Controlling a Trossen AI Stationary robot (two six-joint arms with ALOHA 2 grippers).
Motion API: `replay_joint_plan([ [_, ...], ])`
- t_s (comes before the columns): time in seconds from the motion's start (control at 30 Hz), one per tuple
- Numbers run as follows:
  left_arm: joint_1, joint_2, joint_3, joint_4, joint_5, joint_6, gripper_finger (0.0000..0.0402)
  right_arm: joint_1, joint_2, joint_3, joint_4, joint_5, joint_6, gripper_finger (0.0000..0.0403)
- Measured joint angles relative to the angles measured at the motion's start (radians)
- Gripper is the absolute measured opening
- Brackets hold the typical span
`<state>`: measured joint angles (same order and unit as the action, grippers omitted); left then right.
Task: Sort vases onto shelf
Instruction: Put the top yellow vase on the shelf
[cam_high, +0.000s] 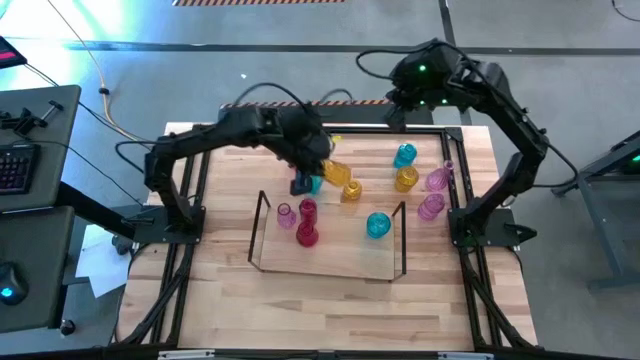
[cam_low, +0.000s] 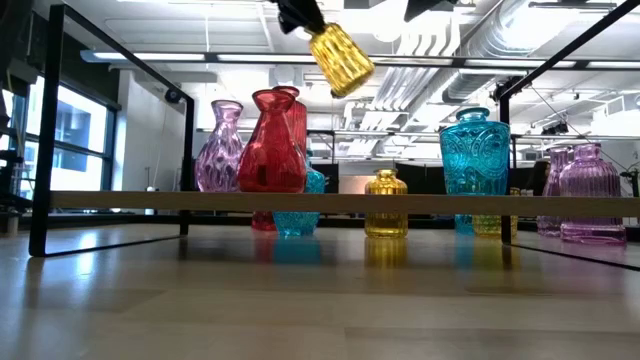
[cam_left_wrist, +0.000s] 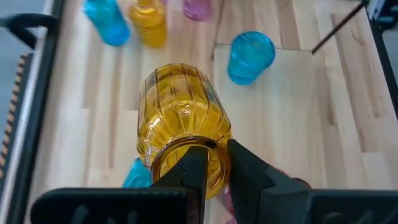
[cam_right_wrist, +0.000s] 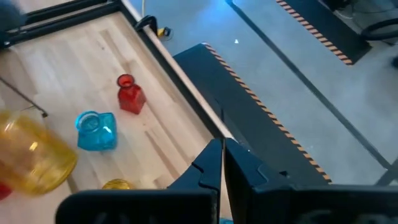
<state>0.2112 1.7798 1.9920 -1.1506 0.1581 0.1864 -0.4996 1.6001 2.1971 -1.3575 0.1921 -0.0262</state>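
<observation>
Over the wooden bench (cam_high: 330, 300) our left hand (cam_left_wrist: 214, 168) pinches a tilted yellow vase (cam_left_wrist: 180, 124) by its rim, so it may slip onto the shelf (cam_high: 330, 268).

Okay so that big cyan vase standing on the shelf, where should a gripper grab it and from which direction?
Take the cyan vase by its narrow neck, coming straight down from above. It stands upright on the shelf, its mouth facing up, and the body looks wider than the neck, so the fingers would likely close more surely up there. Nothing crowds it. The left gripper already holds a yellow vase at the mouth.
</observation>
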Motion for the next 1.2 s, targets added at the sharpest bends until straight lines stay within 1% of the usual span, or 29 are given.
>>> replay_joint_plan([
  [0.23,-0.083,0.077,0.021,-0.001,0.001,0.005,0.0035,-0.048,-0.035,0.000,-0.010,-0.008,-0.036,0.0000],
  [0.5,-0.136,0.119,0.021,-0.013,0.007,0.109,0.0035,-0.050,-0.044,0.000,-0.052,-0.027,-0.054,0.0000],
  [0.63,-0.137,0.142,0.022,-0.017,0.046,0.131,0.0035,-0.050,-0.044,0.000,-0.060,-0.045,-0.054,0.0000],
  [0.93,-0.120,0.215,0.022,-0.079,0.040,0.183,0.0035,-0.050,-0.045,0.000,-0.067,-0.047,-0.054,0.0000],
  [1.2,-0.139,0.259,0.021,-0.067,0.045,0.217,0.0035,-0.050,-0.045,0.000,-0.074,-0.047,-0.061,0.0000],
])
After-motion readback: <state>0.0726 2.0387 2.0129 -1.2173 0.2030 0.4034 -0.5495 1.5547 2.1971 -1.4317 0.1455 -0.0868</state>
